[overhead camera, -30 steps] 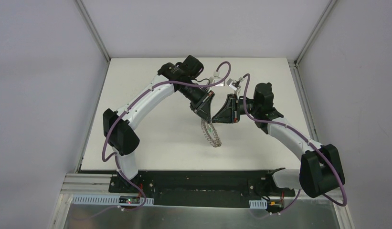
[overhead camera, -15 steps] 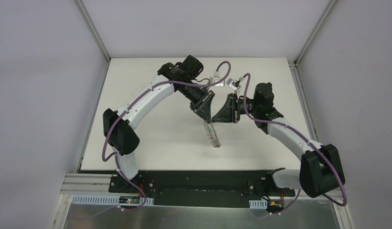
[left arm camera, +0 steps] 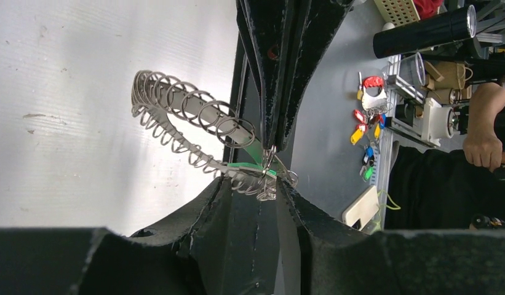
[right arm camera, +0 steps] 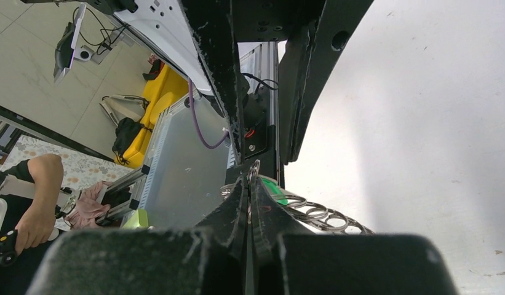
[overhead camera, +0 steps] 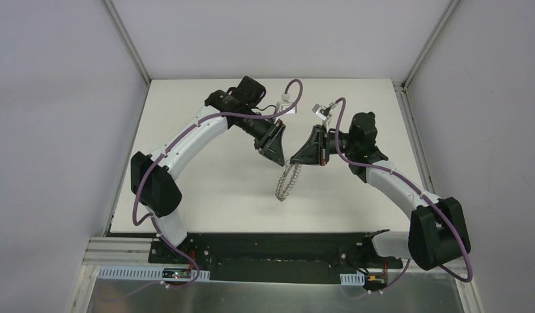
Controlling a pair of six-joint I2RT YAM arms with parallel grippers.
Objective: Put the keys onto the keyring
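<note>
The keyring (overhead camera: 285, 184) hangs edge-on above the white table, its top at my right gripper (overhead camera: 293, 163). In the right wrist view my right gripper (right arm camera: 250, 178) is shut on a small wire loop at the keyring's edge (right arm camera: 320, 215). The key's green head (right arm camera: 273, 186) lies against the ring just beside the tips. In the left wrist view the keyring (left arm camera: 176, 104) curves away to the left, and the green key (left arm camera: 245, 165) sits at its near edge. My left gripper (left arm camera: 259, 187) has its fingers apart on either side of that edge. The left gripper (overhead camera: 279, 162) faces the right one tip to tip.
The white table (overhead camera: 206, 176) lies below both arms, with metal frame posts at its far corners. Beyond the near edge, the left wrist view shows a bench with a bunch of coloured keys (left arm camera: 366, 123) and a person's arm (left arm camera: 483, 123).
My left arm has moved slightly left. The keyring's lower end has swung from lower right to lower left, and the ring now hangs from the right gripper's tips.
</note>
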